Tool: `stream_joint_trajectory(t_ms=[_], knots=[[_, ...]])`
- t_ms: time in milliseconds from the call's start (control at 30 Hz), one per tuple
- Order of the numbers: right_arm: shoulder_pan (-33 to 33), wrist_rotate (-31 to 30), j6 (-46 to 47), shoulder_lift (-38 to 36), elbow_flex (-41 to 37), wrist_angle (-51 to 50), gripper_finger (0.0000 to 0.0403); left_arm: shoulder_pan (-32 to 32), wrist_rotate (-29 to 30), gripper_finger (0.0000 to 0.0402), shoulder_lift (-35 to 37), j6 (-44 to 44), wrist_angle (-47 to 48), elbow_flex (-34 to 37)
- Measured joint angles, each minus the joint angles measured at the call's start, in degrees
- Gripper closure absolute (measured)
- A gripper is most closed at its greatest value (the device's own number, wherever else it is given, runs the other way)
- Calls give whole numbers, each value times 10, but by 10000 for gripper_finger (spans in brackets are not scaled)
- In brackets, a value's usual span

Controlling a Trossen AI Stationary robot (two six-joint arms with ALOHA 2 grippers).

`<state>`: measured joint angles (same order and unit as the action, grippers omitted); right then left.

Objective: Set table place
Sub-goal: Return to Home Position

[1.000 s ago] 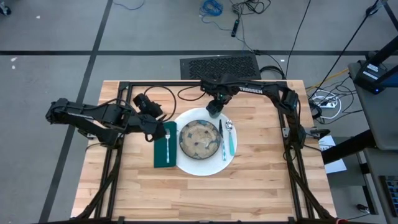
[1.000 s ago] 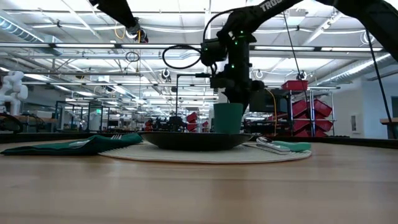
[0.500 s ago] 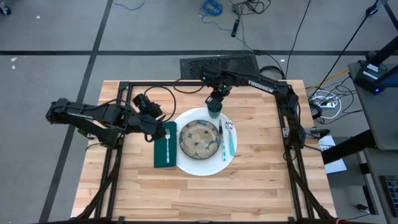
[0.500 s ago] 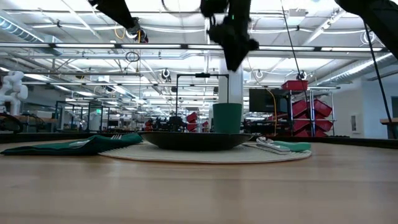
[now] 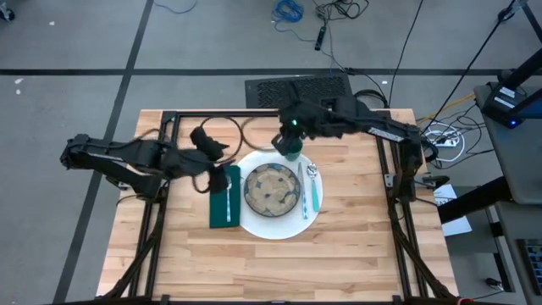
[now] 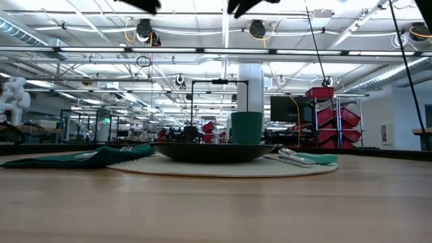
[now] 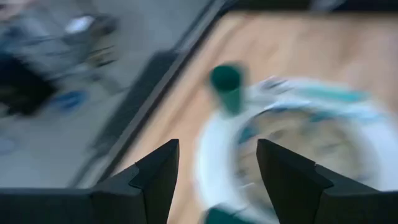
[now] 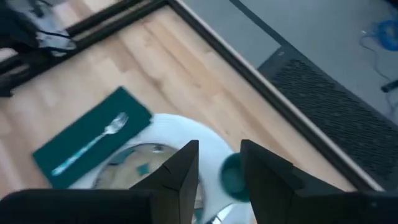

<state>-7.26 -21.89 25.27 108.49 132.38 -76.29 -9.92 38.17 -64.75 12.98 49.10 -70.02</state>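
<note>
While both arms hang over the light butcher-block wooden tabletop [image 5: 356,254], overhead my right tool [image 5: 284,138] sits directly above the small dark green cup [image 5: 293,153], nearer it than my left tool [image 5: 216,163]. Count: one large round white plate [image 5: 279,229], one speckled beige-blue bowl [image 5: 271,188], one dark green rectangular napkin [image 5: 218,212], one silver fork [image 5: 229,193], one silver knife [image 5: 300,188] and one teal-handled spoon [image 5: 316,196], cutlery lying parallel. At table level, the cup stands upright beyond the bowl, untouched. Left wrist: wide, empty. Right wrist: narrower gap, empty, cup just beyond. I'd leave by going upward.
</note>
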Motion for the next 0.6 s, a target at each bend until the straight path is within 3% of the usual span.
stream_joint_trajectory(t_ms=[167,333,433,600], knots=[[59,-10,29,-2,-1,-2,298,2,-124,201,62,-43,-80,0],[118,-10,-12,0,-6,16,298,1,-144,201,146,-47,-127,36],[140,4,-49,-8,-30,63,298,1,-174,201,209,3,-150,87],[148,127,-118,-44,-123,207,298,-13,-214,201,291,59,-214,174]])
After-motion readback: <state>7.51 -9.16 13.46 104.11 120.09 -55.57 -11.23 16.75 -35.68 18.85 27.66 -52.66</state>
